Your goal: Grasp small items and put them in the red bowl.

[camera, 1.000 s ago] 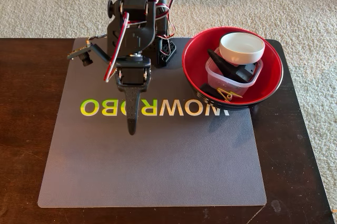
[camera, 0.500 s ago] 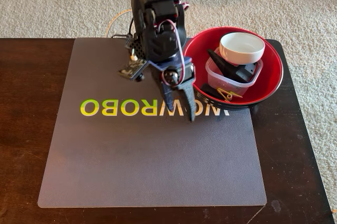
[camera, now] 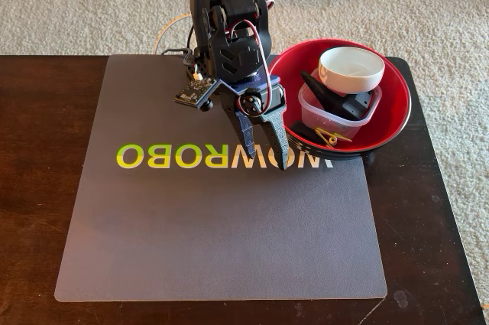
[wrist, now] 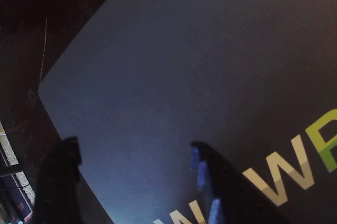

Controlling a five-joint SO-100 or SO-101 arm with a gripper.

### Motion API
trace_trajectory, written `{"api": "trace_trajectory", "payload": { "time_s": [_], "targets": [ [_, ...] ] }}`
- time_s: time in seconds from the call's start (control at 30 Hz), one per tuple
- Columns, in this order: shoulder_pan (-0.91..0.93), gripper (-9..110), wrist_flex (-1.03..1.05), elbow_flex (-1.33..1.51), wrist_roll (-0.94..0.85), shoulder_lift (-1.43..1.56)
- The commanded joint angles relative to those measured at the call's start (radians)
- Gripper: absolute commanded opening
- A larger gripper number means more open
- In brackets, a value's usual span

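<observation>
The red bowl sits at the right edge of the grey mat in the fixed view, on the far right part of the dark wooden table. Inside it, the small white round bowl rests at the far side, tilted on top of the clear square plastic tub. The black toothed plastic wedge lies across the tub, and another small black piece shows just left of the yellow clip. The yellow clip lies at the bowl's near side, close to the rim.

Just left of the bowl, the gripper points down over the mat's lettering, its tip near the bowl's left rim but not in it. In the wrist view the gripper stands wide, its two fingers well apart with only bare mat between them, holding nothing. Beige carpet lies beyond the table.
</observation>
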Motion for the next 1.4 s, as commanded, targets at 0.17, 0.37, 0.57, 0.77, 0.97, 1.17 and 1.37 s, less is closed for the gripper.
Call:
{"api": "trace_trajectory", "payload": {
  "time_s": [0.17, 0.37, 0.57, 0.77, 0.97, 1.17, 1.37],
  "targets": [
    [0.121, 28, -0.055, -0.100, -0.129, -0.051],
    [0.413, 28, -0.029, -0.449, -0.250, -0.342],
    [0.624, 28, 0.011, -0.588, -0.252, -0.525],
    [0.617, 27, 0.081, -0.617, -0.279, -0.561],
    [0.503, 27, 0.094, -0.560, -0.232, -0.476],
    [0.262, 27, 0.106, -0.377, -0.083, -0.259],
    [0.124, 28, 0.097, -0.173, -0.040, -0.052]
  ]
}}
